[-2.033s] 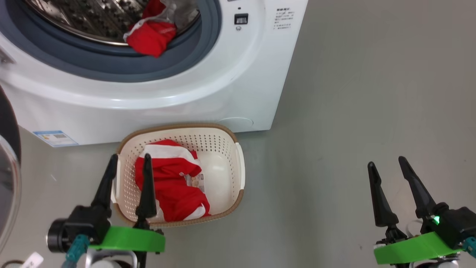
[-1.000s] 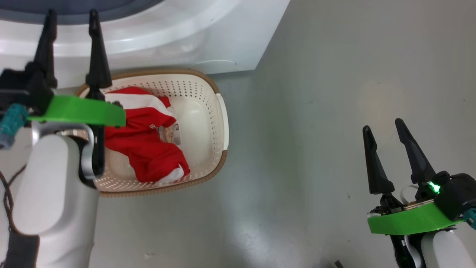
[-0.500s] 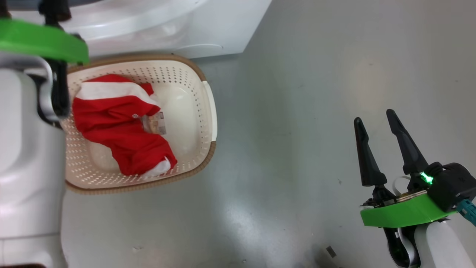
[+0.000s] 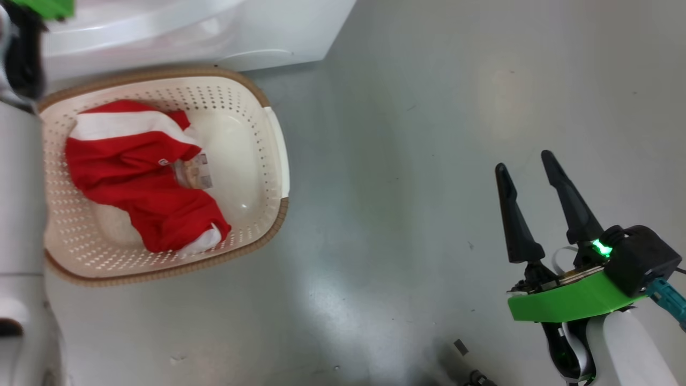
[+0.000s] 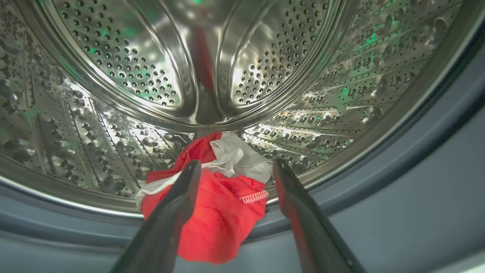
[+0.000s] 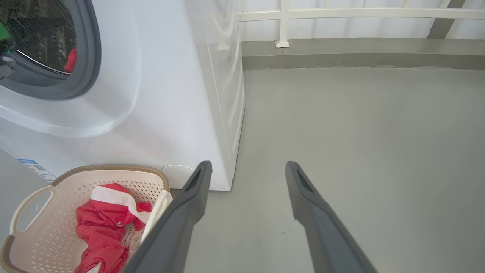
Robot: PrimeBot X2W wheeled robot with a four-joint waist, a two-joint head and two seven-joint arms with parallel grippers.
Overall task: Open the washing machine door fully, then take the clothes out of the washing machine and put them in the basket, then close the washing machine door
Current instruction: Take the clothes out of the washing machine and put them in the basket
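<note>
The white washing machine [image 6: 159, 91] stands at the left with its steel drum [image 5: 212, 68] showing. A red and white garment [image 5: 223, 204] lies at the drum's front lip, draped over the grey rubber ring [image 5: 416, 151]. My left gripper [image 5: 235, 167] is open, its fingers straddling that garment just short of it. Another red and white garment [image 4: 144, 177] lies in the cream basket [image 4: 268, 161] on the floor before the machine. Over bare floor to the right, my right gripper [image 4: 528, 161] is open and empty. The door is out of view.
My pale left forearm [image 4: 19, 214] runs up the left edge of the head view beside the basket. Grey floor [image 6: 360, 132] stretches right of the machine to a low wall with a white railing [image 6: 341, 15]. Small dark debris [image 4: 461, 348] lies near my right arm.
The head camera has swung down and right, so the machine and basket slid left in view. My left arm moved toward the drum. The right gripper stayed open and moved lower.
</note>
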